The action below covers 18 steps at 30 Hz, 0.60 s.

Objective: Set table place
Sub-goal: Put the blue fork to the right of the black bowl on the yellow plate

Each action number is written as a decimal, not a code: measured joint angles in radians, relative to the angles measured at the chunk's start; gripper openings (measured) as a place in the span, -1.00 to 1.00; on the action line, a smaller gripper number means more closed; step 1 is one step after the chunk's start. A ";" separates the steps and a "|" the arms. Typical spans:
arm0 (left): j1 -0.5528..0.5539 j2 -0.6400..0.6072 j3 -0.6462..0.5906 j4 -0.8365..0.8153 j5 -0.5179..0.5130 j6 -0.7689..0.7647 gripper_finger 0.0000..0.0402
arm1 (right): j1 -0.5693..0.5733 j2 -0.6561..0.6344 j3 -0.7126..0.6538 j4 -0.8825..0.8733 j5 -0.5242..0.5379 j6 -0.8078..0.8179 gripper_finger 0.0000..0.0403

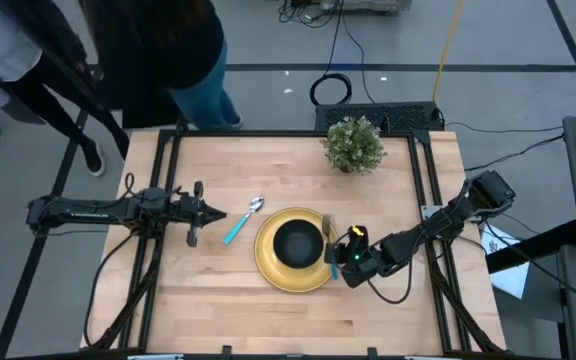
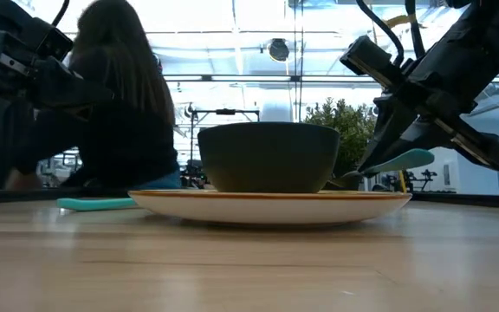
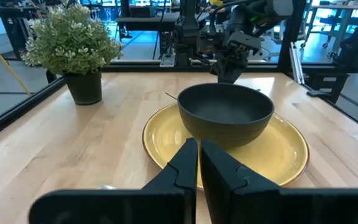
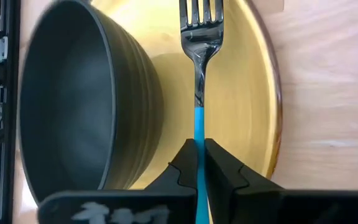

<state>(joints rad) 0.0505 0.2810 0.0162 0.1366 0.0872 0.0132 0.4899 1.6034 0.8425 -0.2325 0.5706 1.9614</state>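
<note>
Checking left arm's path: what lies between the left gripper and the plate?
The spoon lies on bare table between the left gripper and the plate, shown in the high view.

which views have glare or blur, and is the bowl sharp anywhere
Low view: bright windows backlight the scene, so the bowl and right gripper read as dark shapes, and the near table is soft. Left wrist view: bowl sharp, its own fingers blurred. Right wrist view: fork crisp, bowl rim smeared. High view: even light, no glare.
</note>
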 joint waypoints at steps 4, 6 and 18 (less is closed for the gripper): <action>0.000 0.000 0.000 -0.007 0.000 0.008 -0.88 | 0.000 0.005 0.000 0.039 0.005 -0.013 -1.00; 0.000 0.000 0.000 -0.007 0.000 0.008 -0.88 | 0.001 0.007 0.000 0.035 0.004 -0.018 -1.00; 0.000 0.000 0.000 -0.008 -0.001 0.008 -0.88 | -0.025 0.021 0.000 0.035 -0.033 -0.044 -1.00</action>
<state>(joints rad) 0.0509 0.2810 0.0162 0.1284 0.0864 0.0216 0.4653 1.6241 0.8425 -0.1978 0.5377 1.9179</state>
